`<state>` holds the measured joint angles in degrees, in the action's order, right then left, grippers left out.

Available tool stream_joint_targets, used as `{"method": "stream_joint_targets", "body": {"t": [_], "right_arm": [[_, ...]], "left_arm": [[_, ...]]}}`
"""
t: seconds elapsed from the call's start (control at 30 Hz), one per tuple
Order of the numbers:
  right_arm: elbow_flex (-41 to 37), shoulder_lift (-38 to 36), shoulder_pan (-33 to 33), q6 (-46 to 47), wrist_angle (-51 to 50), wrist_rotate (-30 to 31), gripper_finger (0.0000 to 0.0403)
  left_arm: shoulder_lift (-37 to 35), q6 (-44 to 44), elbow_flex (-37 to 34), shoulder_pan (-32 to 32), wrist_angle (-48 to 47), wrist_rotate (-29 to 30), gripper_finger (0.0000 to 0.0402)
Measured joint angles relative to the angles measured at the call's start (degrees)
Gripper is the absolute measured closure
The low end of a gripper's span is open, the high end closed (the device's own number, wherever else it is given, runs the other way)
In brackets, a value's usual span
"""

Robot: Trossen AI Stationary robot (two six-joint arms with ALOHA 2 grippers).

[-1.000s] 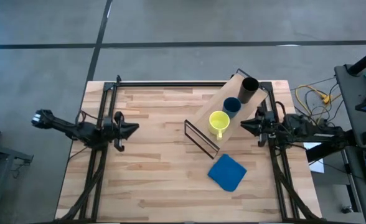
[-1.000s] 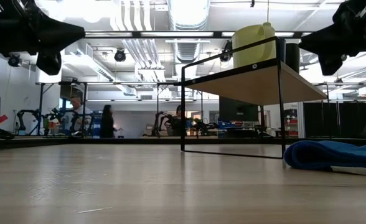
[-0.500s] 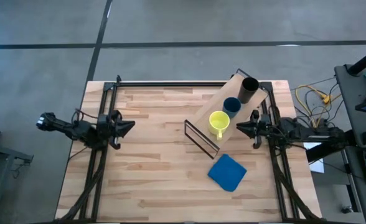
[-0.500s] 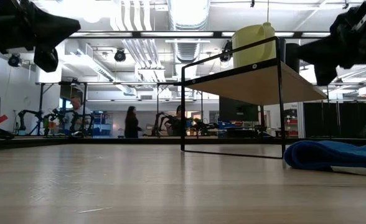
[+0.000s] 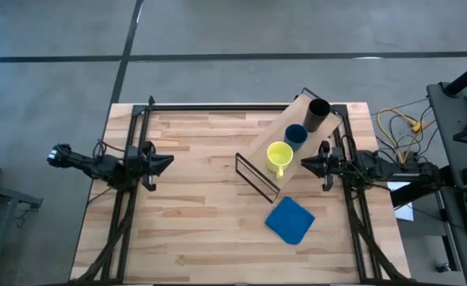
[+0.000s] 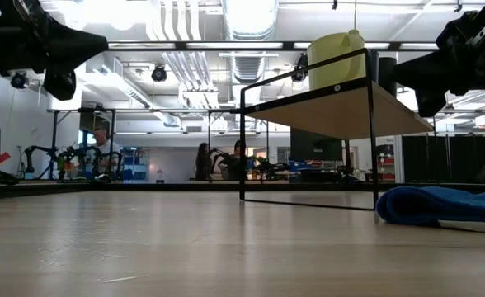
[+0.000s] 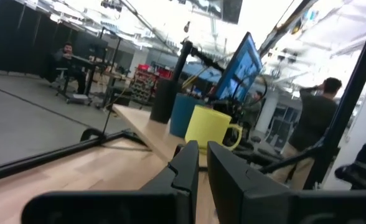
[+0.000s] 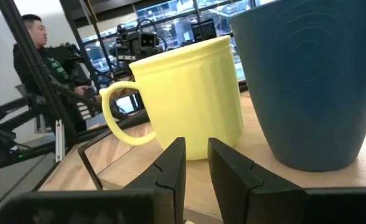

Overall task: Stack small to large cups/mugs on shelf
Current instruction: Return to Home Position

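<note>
High view: yellow mug, blue cup and black cup stand in one row on the shelf. The left gripper is well apart from the shelf. The right gripper is near its yellow-mug end.

Low view: a blue pad lies on the tabletop beside the shelf frame.

Left wrist view: fingers nearly together, empty, facing the shelf.

Right wrist view: fingers nearly together, empty, close to the shelf edge below the yellow mug.
</note>
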<state>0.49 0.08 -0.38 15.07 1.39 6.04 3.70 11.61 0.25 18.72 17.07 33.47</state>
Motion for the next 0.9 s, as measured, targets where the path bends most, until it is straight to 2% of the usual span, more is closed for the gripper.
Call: {"method": "stream_joint_targets", "body": {"t": [0.9], "right_arm": [[0.02, 1.20, 0.00, -2.03, 0.06, 0.00, 0.0339]], "left_arm": [[1.15, -0.06, 0.00, 0.00, -0.52, -0.04, 0.0382]]}}
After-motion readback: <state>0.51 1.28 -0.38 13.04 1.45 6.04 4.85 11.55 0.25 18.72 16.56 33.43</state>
